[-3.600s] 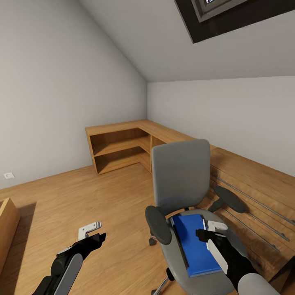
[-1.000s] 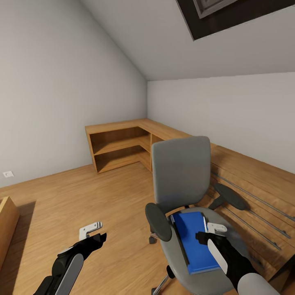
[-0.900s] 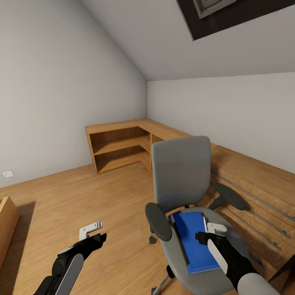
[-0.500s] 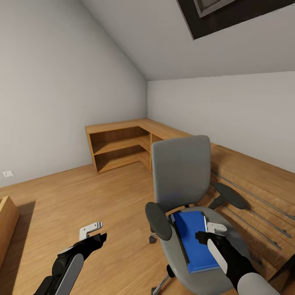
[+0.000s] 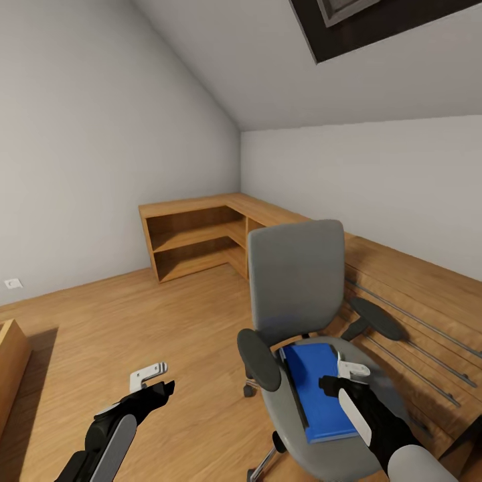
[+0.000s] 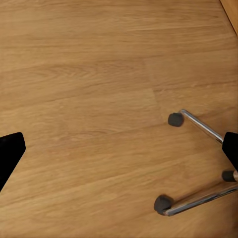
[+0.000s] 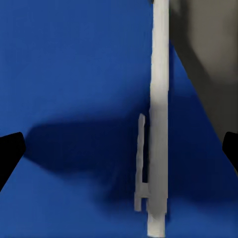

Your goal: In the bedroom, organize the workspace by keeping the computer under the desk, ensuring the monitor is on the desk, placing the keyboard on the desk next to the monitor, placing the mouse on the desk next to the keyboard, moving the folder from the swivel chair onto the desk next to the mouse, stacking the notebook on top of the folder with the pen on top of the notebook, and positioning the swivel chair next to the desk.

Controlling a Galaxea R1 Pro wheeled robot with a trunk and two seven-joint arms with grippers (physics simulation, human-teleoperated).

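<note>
Since the earlier frames the right tool (image 5: 353, 370) has edged slightly down over the blue folder (image 5: 314, 388) on the swivel chair (image 5: 294, 288), jaws spread wide above the pen (image 7: 158, 119), gripping nothing; left tool (image 5: 148, 376) unchanged, open.

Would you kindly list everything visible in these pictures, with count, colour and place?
Swivel chair: one, grey with black armrests, on the wood floor beside the low shelving.
Folder: one, bright blue, flat on the chair seat.
Pen: one, white, lying on the folder near its edge.
Shelving: one, wooden, L-shaped, in the room's corner.
Skylight: one, dark-framed, in the sloped ceiling.
Wall socket: one, white, low on the left wall.
Left end effector: one, black with a white finger, open, above bare floor.
Right end effector: one, black and white, open, over the folder and pen.
</note>
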